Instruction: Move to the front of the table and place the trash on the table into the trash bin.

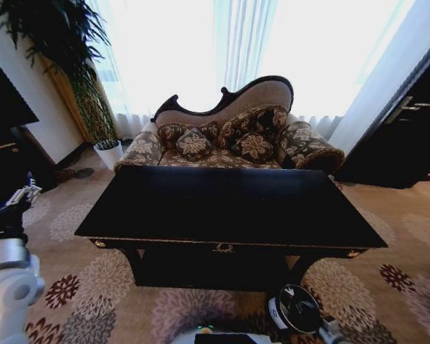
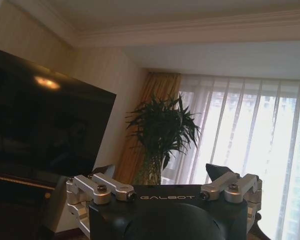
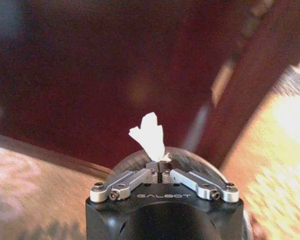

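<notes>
Directly ahead of us in the head view stands the table [image 1: 229,204], glossy black with gold trim and a gold emblem at its front edge, on a flower-patterned carpet [image 1: 100,279]. Behind it is a floral sofa [image 1: 233,136] with cushions, and a potted plant [image 1: 86,86] stands by the bright curtains.

Our right gripper [image 3: 161,172] has its fingers closed together on a small lumpy white paper bit [image 3: 150,135], which sticks up from between the tips. Just beyond it curves the dark round rim of the trash bin [image 3: 195,157]. In the head view the trash bin [image 1: 299,308] sits on the carpet just in front of the table, towards our right.

Our left gripper [image 2: 165,172] is spread wide with nothing between its fingers, raised at our left side and facing the plant and the window.
</notes>
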Tool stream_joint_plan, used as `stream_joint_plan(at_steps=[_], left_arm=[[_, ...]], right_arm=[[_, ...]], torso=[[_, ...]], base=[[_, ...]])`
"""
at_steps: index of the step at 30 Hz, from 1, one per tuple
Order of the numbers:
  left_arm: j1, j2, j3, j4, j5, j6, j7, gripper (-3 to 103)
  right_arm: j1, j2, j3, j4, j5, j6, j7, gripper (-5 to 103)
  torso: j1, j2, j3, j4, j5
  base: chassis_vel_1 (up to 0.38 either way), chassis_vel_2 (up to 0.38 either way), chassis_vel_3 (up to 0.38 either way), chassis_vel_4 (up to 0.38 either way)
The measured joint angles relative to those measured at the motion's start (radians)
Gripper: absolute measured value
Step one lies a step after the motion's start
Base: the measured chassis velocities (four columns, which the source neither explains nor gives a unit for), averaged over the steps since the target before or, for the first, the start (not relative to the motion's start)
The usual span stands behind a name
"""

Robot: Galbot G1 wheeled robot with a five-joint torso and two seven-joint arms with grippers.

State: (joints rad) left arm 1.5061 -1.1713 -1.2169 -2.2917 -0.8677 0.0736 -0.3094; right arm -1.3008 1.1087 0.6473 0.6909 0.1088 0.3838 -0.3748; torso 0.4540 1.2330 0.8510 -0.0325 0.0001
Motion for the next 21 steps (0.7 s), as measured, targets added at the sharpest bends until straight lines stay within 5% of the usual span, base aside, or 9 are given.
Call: stream_joint_plan(at_steps=[10,11,14,17,19,21], left_arm=[[0.009,-0.017,-0.029,-0.012,0.001,0.0,-0.001,100],[0.01,-0.022,-0.029,-0.012,0.005,0.0,-0.001,100],[0.013,-0.035,-0.029,-0.013,0.014,-0.002,-0.001,100],[0.016,-0.049,-0.029,-0.019,0.022,-0.005,-0.001,100],[0.016,-0.052,-0.03,-0.02,0.024,-0.006,-0.001,100],[0.02,-0.06,-0.031,-0.026,0.028,-0.008,-0.001,100]], right_arm=[[0.056,-0.027,-0.043,-0.09,0.02,-0.071,0.066,2],[0.058,-0.024,-0.046,-0.091,0.03,-0.083,0.066,13],[0.058,-0.017,-0.049,-0.092,0.028,-0.096,0.05,13],[0.062,-0.018,-0.048,-0.103,-0.002,-0.093,0.014,35],[0.067,-0.021,-0.048,-0.108,-0.008,-0.089,0.012,35],[0.075,-0.028,-0.047,-0.105,-0.023,-0.079,0.008,51]], torso=[[0.0,0.0,0.0,0.0,-0.0003],[0.0,0.0,0.0,0.0,-0.0005],[0.0,0.0,0.0,0.0,0.0001],[0.0,0.0,0.0,-0.0001,-0.0003],[0.0,0.0,0.0,-0.0002,-0.0002],[0.0,0.0,0.0,0.0002,-0.0006]], base=[[0.0,0.0,0.0,0.0],[0.0,0.0,0.0,0.0],[0.0,0.0,0.0,0.0],[0.0,0.0,0.0,0.0],[0.0,0.0,0.0,0.0],[0.0,0.0,0.0,0.0]])
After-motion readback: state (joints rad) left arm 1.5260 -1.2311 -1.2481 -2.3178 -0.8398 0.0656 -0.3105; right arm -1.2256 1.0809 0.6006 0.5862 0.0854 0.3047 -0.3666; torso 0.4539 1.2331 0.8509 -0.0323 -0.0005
